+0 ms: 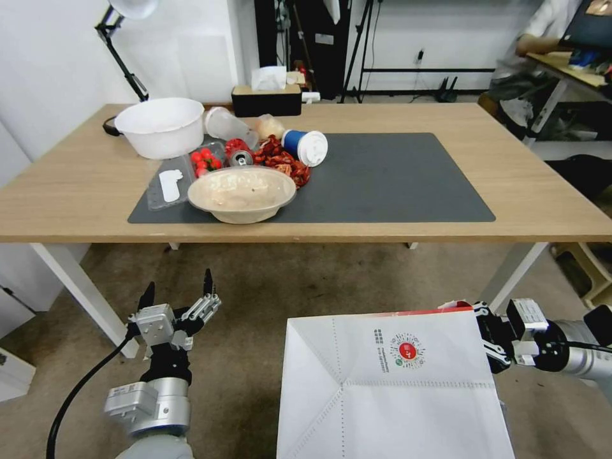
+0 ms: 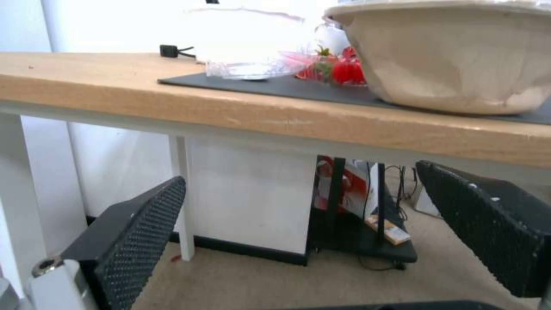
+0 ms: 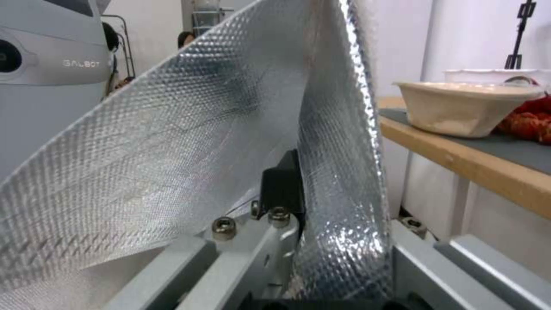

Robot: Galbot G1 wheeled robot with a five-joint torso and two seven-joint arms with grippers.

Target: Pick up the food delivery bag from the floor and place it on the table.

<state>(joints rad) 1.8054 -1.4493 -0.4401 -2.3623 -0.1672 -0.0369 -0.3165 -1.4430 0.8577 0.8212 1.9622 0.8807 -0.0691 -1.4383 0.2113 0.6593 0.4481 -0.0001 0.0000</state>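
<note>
Below the wooden table [image 1: 76, 191], a white food delivery bag [image 1: 395, 389] with red trim, foil-lined, is clamped by the right gripper [image 1: 488, 341]; left gripper [image 1: 178, 296] gapes empty.

**op1:** My head feed's bright and even, soft light from above. The table [image 1: 95, 185] edge runs straight, and there's only a faint shadow on the floor [image 1: 268, 299] under it.

**op2:** My left wrist feed is soft and the white bowl [image 2: 252, 38] blows out. Right wrist has glare on the bag's foil lining [image 3: 338, 172].
</note>
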